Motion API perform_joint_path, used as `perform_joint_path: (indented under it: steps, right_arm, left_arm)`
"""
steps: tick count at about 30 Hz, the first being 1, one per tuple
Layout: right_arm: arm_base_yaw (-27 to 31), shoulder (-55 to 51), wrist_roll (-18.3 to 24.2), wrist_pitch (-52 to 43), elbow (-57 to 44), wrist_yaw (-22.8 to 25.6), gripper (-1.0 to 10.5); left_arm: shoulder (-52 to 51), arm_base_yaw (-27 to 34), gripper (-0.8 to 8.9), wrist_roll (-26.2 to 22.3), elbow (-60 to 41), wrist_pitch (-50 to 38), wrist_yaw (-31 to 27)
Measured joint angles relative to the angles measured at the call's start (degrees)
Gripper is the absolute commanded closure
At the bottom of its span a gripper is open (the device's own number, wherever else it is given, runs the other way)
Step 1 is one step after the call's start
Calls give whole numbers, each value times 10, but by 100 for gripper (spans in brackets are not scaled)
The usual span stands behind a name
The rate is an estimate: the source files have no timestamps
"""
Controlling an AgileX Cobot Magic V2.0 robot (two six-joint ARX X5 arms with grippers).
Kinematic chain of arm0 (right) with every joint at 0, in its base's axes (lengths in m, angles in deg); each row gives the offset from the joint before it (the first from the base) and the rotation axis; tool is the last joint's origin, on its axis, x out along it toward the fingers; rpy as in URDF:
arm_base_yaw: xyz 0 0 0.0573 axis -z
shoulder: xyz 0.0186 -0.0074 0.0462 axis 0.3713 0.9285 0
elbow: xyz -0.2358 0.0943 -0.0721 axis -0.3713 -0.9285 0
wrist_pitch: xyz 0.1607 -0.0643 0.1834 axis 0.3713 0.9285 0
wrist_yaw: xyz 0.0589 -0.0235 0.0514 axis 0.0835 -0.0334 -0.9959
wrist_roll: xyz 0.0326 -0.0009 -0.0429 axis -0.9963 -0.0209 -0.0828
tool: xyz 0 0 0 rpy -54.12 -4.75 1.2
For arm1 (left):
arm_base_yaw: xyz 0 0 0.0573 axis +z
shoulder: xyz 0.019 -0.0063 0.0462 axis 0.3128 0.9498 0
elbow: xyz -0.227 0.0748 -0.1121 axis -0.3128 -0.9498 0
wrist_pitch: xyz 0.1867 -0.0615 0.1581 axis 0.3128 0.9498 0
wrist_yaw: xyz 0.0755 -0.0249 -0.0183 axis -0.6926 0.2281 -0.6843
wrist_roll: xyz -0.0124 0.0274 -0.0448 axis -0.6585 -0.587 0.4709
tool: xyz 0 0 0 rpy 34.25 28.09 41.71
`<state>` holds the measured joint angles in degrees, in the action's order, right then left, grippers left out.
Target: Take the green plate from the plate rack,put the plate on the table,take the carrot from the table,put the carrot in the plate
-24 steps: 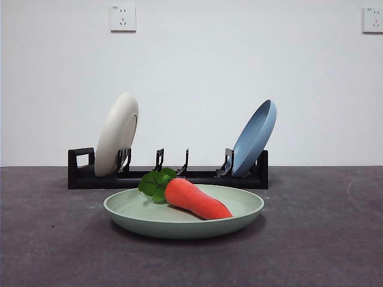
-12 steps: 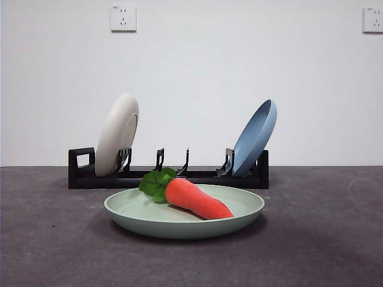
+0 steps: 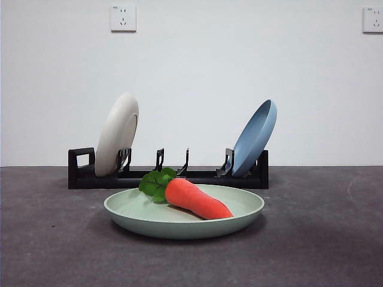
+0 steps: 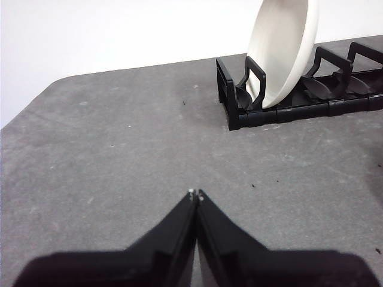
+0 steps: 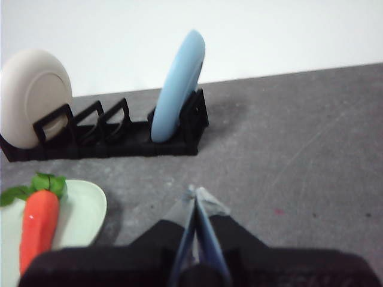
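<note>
L gripper (image 4: 195,194): jaws pressed together, holding nothing, over bare table (image 4: 119,155) off the rack's loop end
Rack (image 3: 167,174): toward far edge; cream plate (image 3: 116,134) at L end, blue plate (image 3: 255,138) at R end
Green plate (image 3: 184,212): flat on table in front of rack, mid-width
Carrot (image 3: 196,199): lying in green plate, leaves toward rack
R gripper (image 5: 195,194): jaws together, empty, beside green plate, apart from it

Plain white wall (image 3: 197,72), two white sockets mounted at eleven o'clock (image 3: 122,18) and two o'clock (image 3: 372,19), evenly lit
</note>
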<state>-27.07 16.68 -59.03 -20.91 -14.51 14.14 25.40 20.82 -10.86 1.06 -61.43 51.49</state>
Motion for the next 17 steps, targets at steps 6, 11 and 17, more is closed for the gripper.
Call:
perform_joint_path:
  steps: [6,11,17]
  right_arm:
    - [0,-5,-4,20,-15,0,946]
    - [0,-6,-16,26,-15,11,946]
    - [0,-6,-26,26,-15,15,946]
  left_arm:
    - [0,0,816,0,0,0,0]
    - [0,0,816,0,0,0,0]
    - [0,0,816,0,0,0,0]
